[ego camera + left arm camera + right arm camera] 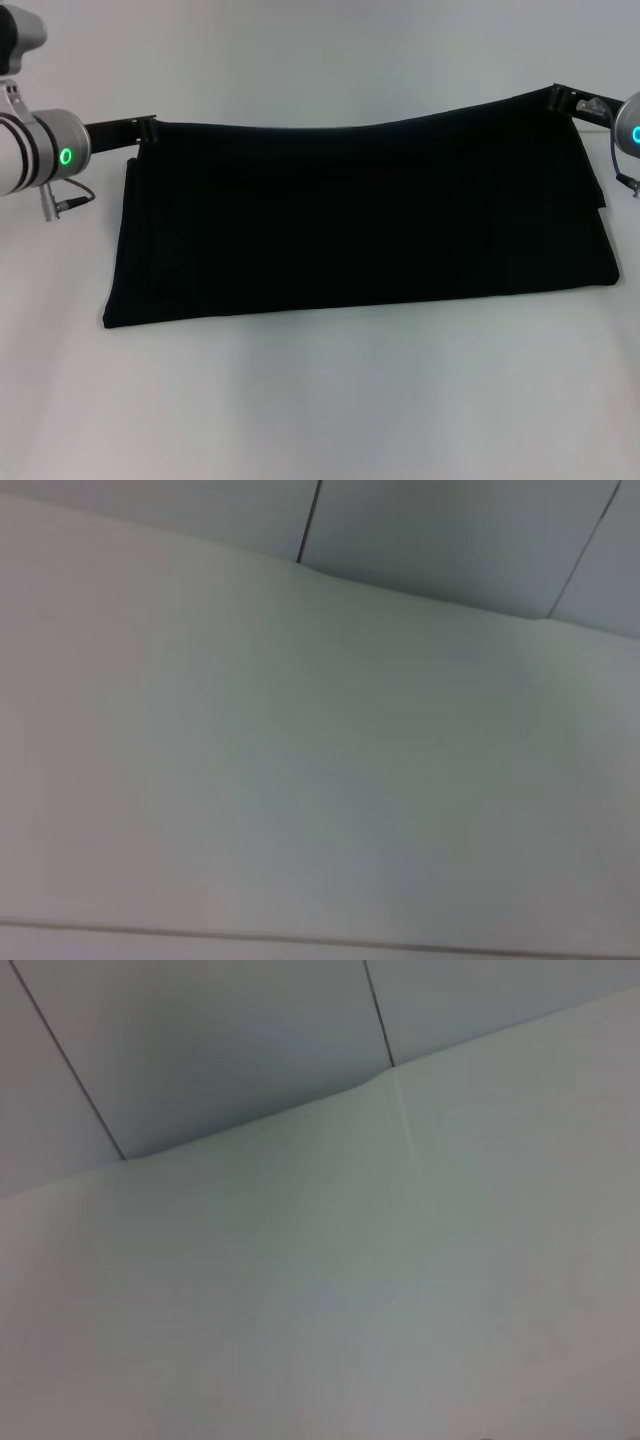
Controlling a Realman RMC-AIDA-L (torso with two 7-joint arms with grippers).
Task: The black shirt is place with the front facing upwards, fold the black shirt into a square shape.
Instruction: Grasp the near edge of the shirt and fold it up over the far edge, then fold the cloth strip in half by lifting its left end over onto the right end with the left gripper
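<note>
Head view: bright, even, diffuse light; no glare. White table (330,400) well lit, thin soft shadow along near edge of black shirt (360,225). Shirt so dark that folds barely register. Ring lights glow on both arms, green on the left, blue on the right. Both wrist views: soft, hazy, low contrast, pale surface only.

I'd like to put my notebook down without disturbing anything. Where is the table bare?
The white table is bare in the wide strip nearer the robot than the folded black cloth shirt, and in the band beyond it. It is crowded at the shirt's far corners, where the left gripper and right gripper pinch it.
</note>
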